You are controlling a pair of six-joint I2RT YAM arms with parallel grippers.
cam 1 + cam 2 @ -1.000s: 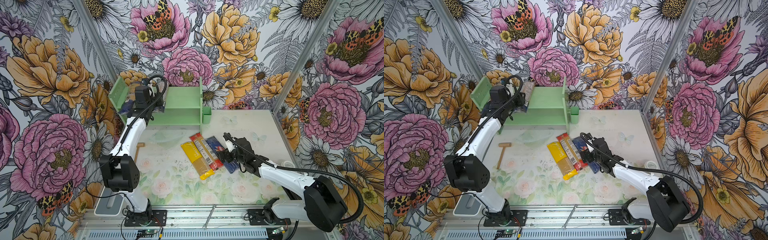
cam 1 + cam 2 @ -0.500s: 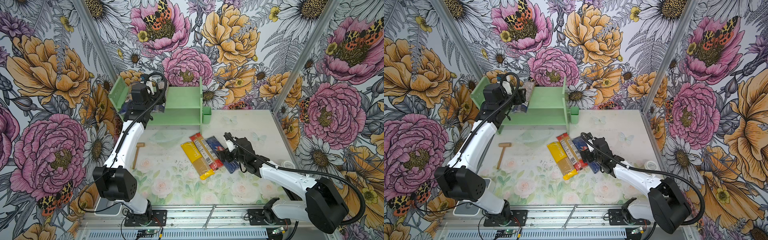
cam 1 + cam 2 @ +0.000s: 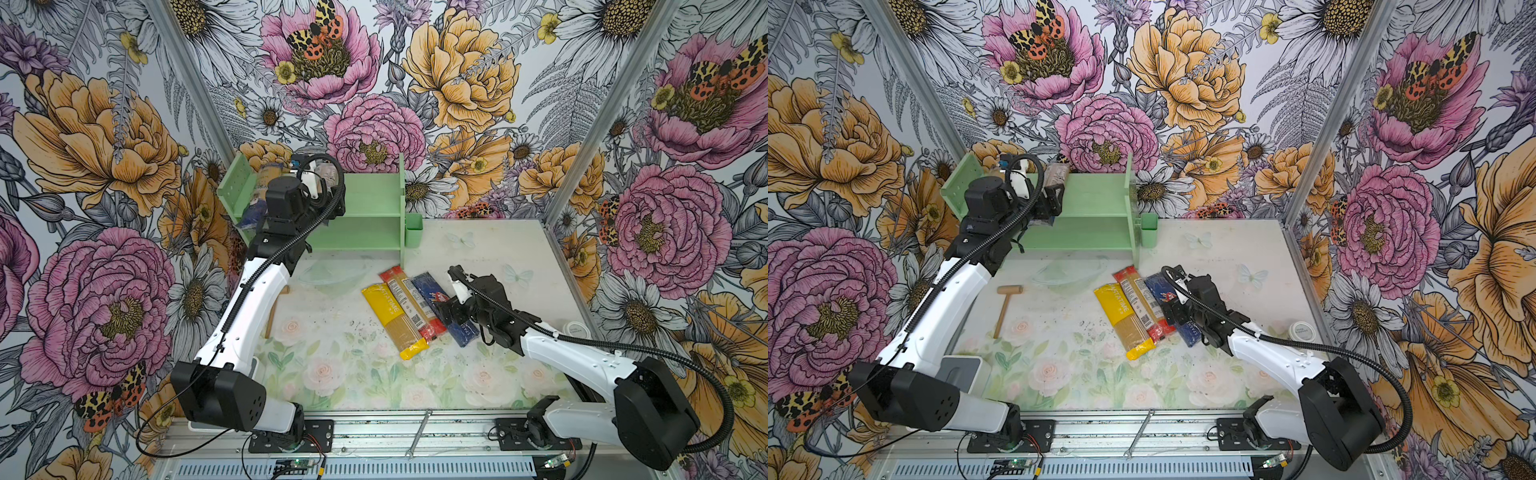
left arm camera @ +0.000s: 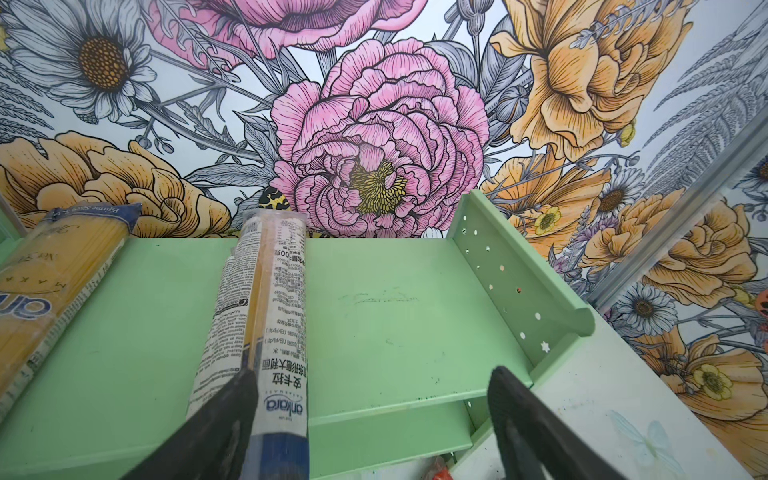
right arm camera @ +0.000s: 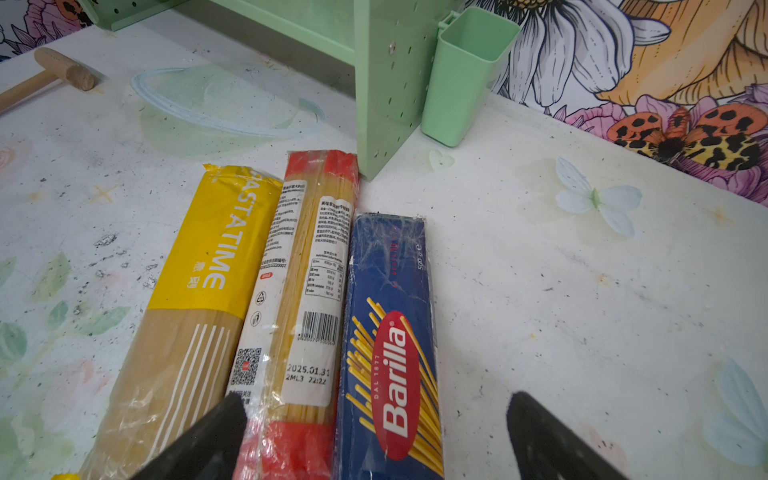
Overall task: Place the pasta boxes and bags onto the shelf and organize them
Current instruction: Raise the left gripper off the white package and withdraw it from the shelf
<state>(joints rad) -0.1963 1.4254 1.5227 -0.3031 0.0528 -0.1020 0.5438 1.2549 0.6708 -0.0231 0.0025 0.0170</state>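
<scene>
Both sets of fingers we log spread wide, gripping nothing. At the table's 11 o'clock, the left gripper (image 4: 372, 376) has one finger (image 4: 224, 415) against the Ankara spaghetti pack (image 4: 266, 316), which lies on the shelf (image 4: 395, 311) top tier. The right gripper (image 5: 376, 400) straddles the Barilla box (image 5: 390, 332), at 3 o'clock of the red-ended bag (image 5: 307, 270).

Mint shelf (image 3: 1096, 195), yellow bag (image 3: 1123, 322) nearby

Both top views share the whole table (image 3: 498, 245) from above; the left wrist camera looks closely toward the shelf (image 4: 374, 311), the right one at the pasta packs.
</scene>
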